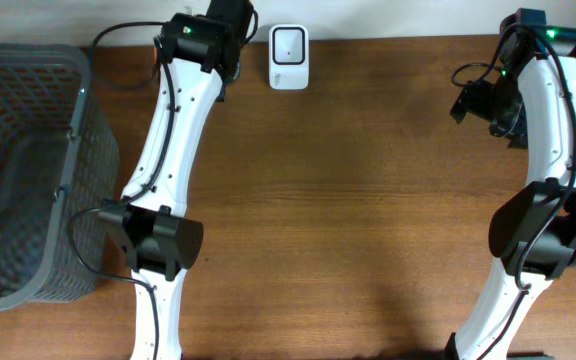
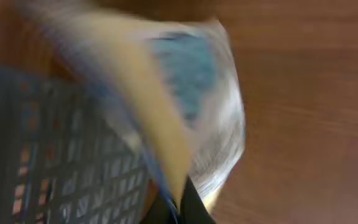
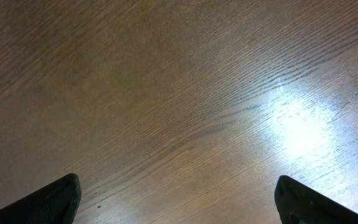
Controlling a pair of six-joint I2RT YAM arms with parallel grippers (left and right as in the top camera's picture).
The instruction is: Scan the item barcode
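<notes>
From overhead, the left arm is seen stretched long up the tabletop (image 1: 368, 200), with the left tool (image 1: 230, 20) at the far edge, just beside the white barcode scanner (image 1: 288, 45). The presenting step is judged to be in hand, though the item itself cannot be made out from above. A grey mesh basket (image 1: 18, 170) is seen at the left edge, and the right arm is folded at the right side, well apart from the scanner. At the left wrist everything is badly blurred, but a crinkly packet (image 2: 194, 81), blue and yellow under clear wrap, is seen pinched in the closed left tool, with basket mesh to its left. For the next move, the packet's barcode face would need to be turned toward the scanner window and held steady. At the right wrist, the right tool (image 3: 185, 205) is spread wide, with nothing held between its fingers and bare wood below.
</notes>
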